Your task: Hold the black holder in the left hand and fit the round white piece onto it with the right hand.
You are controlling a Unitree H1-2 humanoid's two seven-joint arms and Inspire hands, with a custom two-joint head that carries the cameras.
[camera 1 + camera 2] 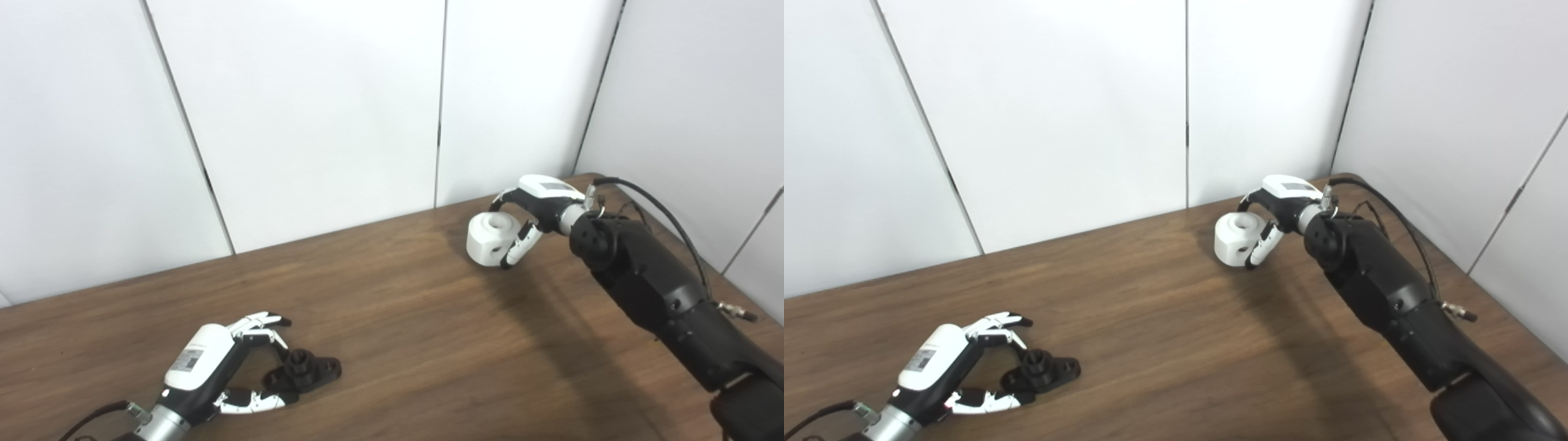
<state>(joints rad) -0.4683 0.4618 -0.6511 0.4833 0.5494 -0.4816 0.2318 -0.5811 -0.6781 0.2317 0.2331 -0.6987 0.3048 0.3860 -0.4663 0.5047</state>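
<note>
Left hand [208, 367] fingers spread around black holder [304, 370] on desk [416, 331]; right hand [534, 211] fingers grasping round white piece [490, 239].

Before me: brown wooden table [392, 306] fills lower half of frame. Behind it, white wall panels [306, 110] across top, dark seams between, corner at upper right.

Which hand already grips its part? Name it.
The right hand: its fingers wrap the round white piece. The left hand only brackets the black holder on the table, fingers apart.
</note>
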